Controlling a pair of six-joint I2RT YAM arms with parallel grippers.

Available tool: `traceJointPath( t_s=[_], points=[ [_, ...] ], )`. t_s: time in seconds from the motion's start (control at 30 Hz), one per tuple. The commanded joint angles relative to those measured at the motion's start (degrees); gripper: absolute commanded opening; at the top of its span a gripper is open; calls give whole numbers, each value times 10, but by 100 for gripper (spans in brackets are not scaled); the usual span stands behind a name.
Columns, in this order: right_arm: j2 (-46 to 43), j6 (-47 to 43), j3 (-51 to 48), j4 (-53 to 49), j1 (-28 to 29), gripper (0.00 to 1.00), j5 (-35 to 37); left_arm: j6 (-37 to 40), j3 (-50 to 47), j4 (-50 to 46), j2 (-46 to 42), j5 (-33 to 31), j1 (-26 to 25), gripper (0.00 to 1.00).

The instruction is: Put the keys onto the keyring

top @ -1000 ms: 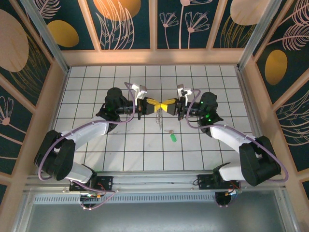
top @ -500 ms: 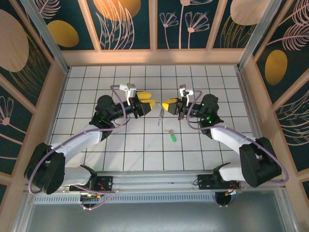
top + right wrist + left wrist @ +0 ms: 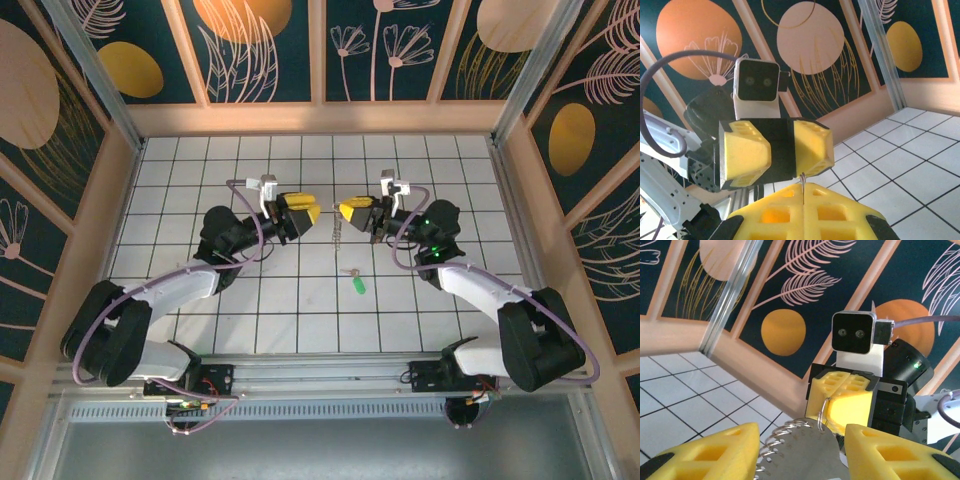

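The keyring [image 3: 823, 413] is a thin wire loop pinched edge-on in my shut right gripper [image 3: 803, 194], held above the table. A flat silvery metal key piece [image 3: 805, 450] with a coiled edge hangs from it, just beyond the tips of the spread yellow fingers [image 3: 715, 452] of my open left gripper [image 3: 802, 452], touching neither. From above, the left gripper [image 3: 303, 212] and right gripper [image 3: 351, 210] face each other a short gap apart, the metal piece [image 3: 337, 236] dangling between them. A key with a green head [image 3: 357, 285] lies on the tiles in front of them.
White tiled table [image 3: 250, 310] with wooden side rails [image 3: 515, 180] and patterned walls behind. The two arms arch in from the near corners, and the green key lies between them.
The two grippers met tip to tip a second ago. The left gripper has since opened, let go and drawn back left. The right gripper keeps the ring and has shifted slightly up and right.
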Motion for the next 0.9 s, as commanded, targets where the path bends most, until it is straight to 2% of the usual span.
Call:
traceJointPath(
  t_s=[0.0,0.23,0.87],
  points=[
    [-16,16,-7,57,2,0,16,-39,0,78,12,22,-2,47],
    [-2,30,1,77,8,0,20,-68,6,118,32,38,-2,45],
    [34,29,36,79,37,0,19,-78,23,133,50,60,-6,41]
  ],
)
